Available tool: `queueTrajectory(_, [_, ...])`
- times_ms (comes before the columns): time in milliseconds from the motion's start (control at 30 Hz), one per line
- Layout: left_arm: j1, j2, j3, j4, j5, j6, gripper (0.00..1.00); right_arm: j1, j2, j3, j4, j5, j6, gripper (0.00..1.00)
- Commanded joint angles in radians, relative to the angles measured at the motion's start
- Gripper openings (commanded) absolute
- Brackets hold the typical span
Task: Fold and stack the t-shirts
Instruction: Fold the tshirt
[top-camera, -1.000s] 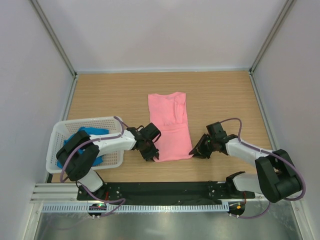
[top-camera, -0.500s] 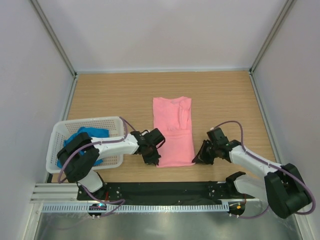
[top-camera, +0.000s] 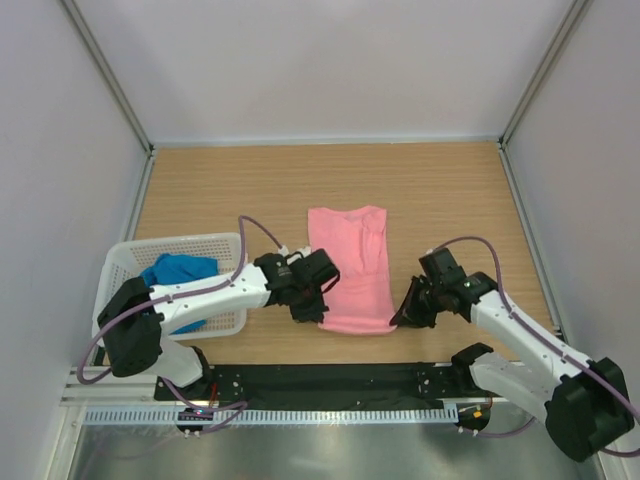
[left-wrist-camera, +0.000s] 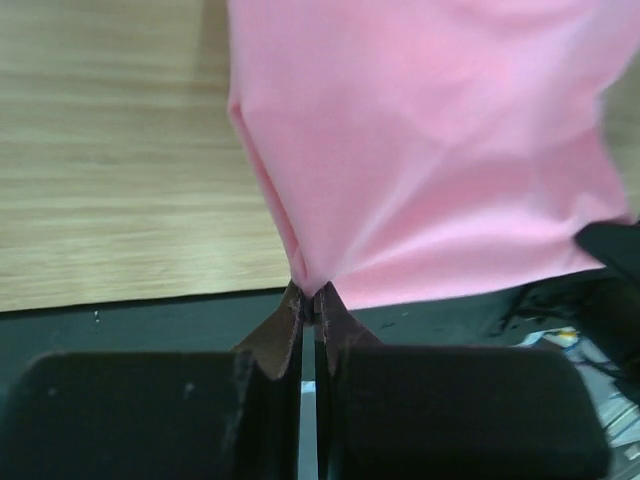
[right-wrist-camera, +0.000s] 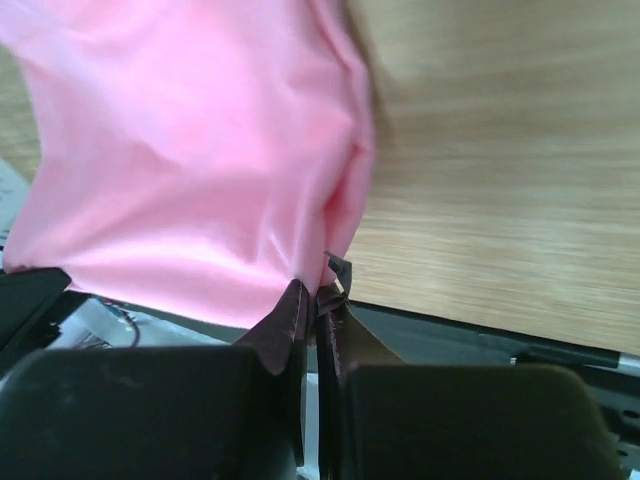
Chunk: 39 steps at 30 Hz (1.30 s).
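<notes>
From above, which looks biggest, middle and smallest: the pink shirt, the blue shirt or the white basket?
1. white basket
2. pink shirt
3. blue shirt, bunched up in the basket and partly hidden, so it only looks smallest

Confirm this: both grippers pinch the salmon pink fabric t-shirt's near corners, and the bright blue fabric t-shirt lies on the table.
No: the top view shows the bright blue fabric t-shirt inside the white perforated plastic basket. The rest holds.
</notes>
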Motion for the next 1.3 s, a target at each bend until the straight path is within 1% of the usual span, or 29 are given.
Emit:
queueTrajectory(0, [0.078,-0.025,0.143,-0.136,-0.083,0.115,0.0,-0.005,0.133,0.214,-0.029,0.031,-0.061,0.01])
queueTrajectory(33, [0.122,-0.016,0.176,-0.15,-0.091,0.138,0.0,-0.007,0.159,0.253,-0.029,0.031,-0.081,0.01])
queueTrajectory(100, [0.168,-0.002,0.252,-0.162,-0.084,0.207,0.0,-0.021,0.237,0.358,-0.044,0.043,-0.098,0.01])
queueTrajectory(167, [0.246,0.03,0.297,-0.164,-0.051,0.25,0.0,-0.03,0.312,0.449,-0.059,0.054,-0.124,0.01])
queueTrajectory(200, [0.271,0.043,0.341,-0.161,-0.042,0.272,0.0,-0.044,0.334,0.477,-0.065,0.059,-0.131,0.01])
queueTrajectory(267, [0.331,0.086,0.38,-0.155,-0.002,0.33,0.0,-0.059,0.383,0.546,-0.072,0.048,-0.153,0.01])
queueTrajectory(300, [0.346,0.102,0.42,-0.158,0.007,0.356,0.0,-0.074,0.427,0.569,-0.075,0.037,-0.16,0.01])
queueTrajectory(367, [0.382,0.149,0.46,-0.161,0.027,0.384,0.0,-0.088,0.465,0.626,-0.073,0.024,-0.175,0.01])
queueTrajectory(500, [0.429,0.228,0.564,-0.181,0.05,0.43,0.0,-0.127,0.567,0.701,-0.062,-0.004,-0.19,0.01])
queueTrajectory(600, [0.466,0.28,0.63,-0.169,0.07,0.452,0.0,-0.139,0.609,0.747,-0.056,-0.012,-0.195,0.01])
queueTrajectory(700, [0.491,0.333,0.69,-0.156,0.125,0.467,0.0,-0.162,0.652,0.79,-0.055,-0.016,-0.198,0.01])
queueTrajectory(867, [0.515,0.413,0.793,-0.133,0.157,0.479,0.0,-0.19,0.718,0.853,-0.05,-0.039,-0.204,0.01])
queueTrajectory(1267, [0.578,0.591,0.938,-0.084,0.249,0.484,0.0,-0.246,0.876,0.98,-0.036,-0.061,-0.226,0.01])
